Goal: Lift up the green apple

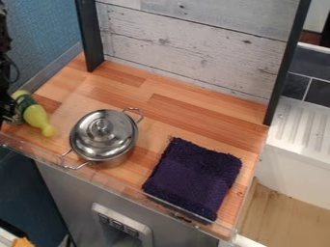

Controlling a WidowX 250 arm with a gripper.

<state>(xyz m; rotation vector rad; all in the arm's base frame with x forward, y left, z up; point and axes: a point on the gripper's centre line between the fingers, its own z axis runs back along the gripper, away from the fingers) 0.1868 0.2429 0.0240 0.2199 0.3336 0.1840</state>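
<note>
Starting at the near edge of the brown wooden desk (pixel 187 116), where a clear plastic strip (pixel 119 185) runs, we see a dark purple, square folded cloth (pixel 193 176) by the near right corner. Left of it, close to the near edge, stands a round, shiny metal pot (pixel 109 144) with its lid (pixel 100 132) on and two wire handles. By the near left corner is a yellow-green, bottle-shaped object (pixel 35 116) with a darker green part, and the black gripper (pixel 9 111) is right beside it at the left edge. Along the far edge rises a pale, weathered plank panel (pixel 193 48).

As for the green apple, we cannot place it with certainty; the nearest match in colour is the yellow-green object, though its long tapering shape is hardly an apple's. Whether the gripper is open or closed, or has hold of anything, we cannot tell. That object looks to be lying on the desk, so we judge no lift is done: a secure grasp and the raising itself seem left to do.
</note>
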